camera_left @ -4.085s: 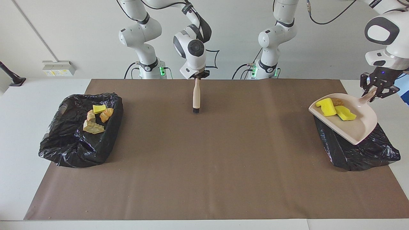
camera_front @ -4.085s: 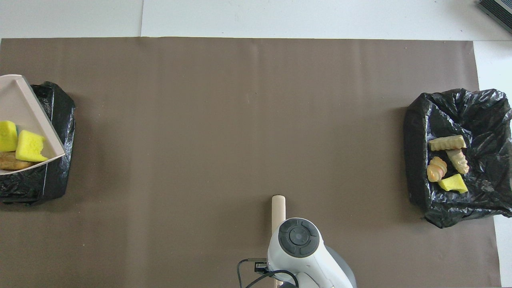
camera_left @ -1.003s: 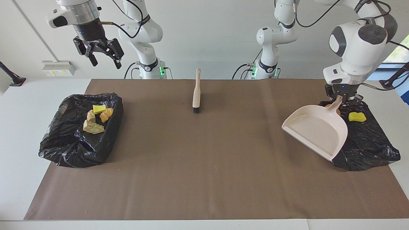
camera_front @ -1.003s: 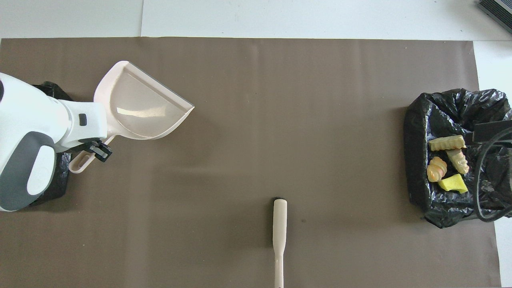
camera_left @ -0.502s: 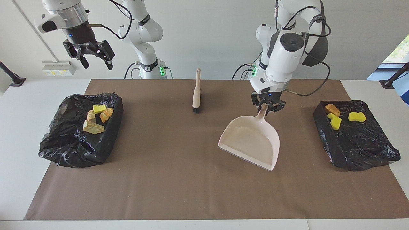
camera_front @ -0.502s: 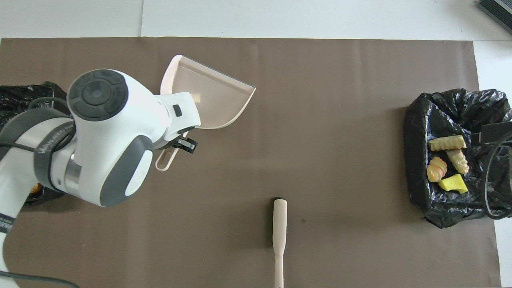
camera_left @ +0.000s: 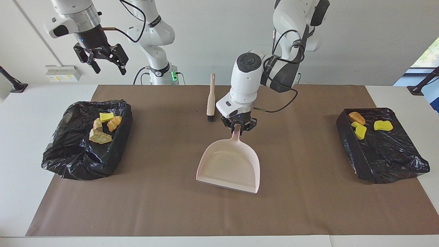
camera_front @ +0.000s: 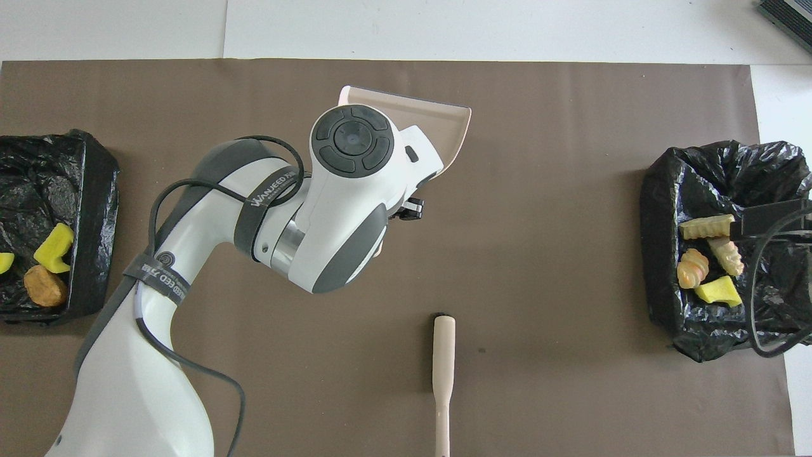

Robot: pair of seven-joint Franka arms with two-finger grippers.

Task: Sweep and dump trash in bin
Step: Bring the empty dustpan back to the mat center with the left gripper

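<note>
Trash sits in two black bags, one at each end of the bench, and both lie well apart from the left gripper (camera_left: 239, 126), which is low over the middle of the brown mat (camera_left: 308, 206).

That gripper is closed on the thin handle of the pink dustpan (camera_left: 229, 166). The pan hangs just under the gripper, with its wide mouth pointing away from the robots. No trash is in the pan. In the overhead view the arm hides most of the pan, and only its wide edge (camera_front: 406, 101) shows.

Off toward the left arm's end of the bench is one bag (camera_left: 391, 157). It holds two yellow sponge bits (camera_left: 383, 125) and one brown bread chunk (camera_left: 356, 118).

Off toward the right arm's end is the other bag (camera_left: 72, 154). It holds a yellow sponge bit (camera_left: 106, 117), an orange bread chunk (camera_left: 114, 123) and two pale stone-like chunks (camera_left: 99, 137), all close together.

The right gripper (camera_left: 104, 61) is high in the air above this second bag, about midway from front to back. Its fingers are spread apart and it holds nothing.

A brush (camera_left: 211, 99) lies flat on the mat just beside the left gripper, a little nearer to the robots. No gripper touches it. Its dark bristle end points toward the dustpan.
</note>
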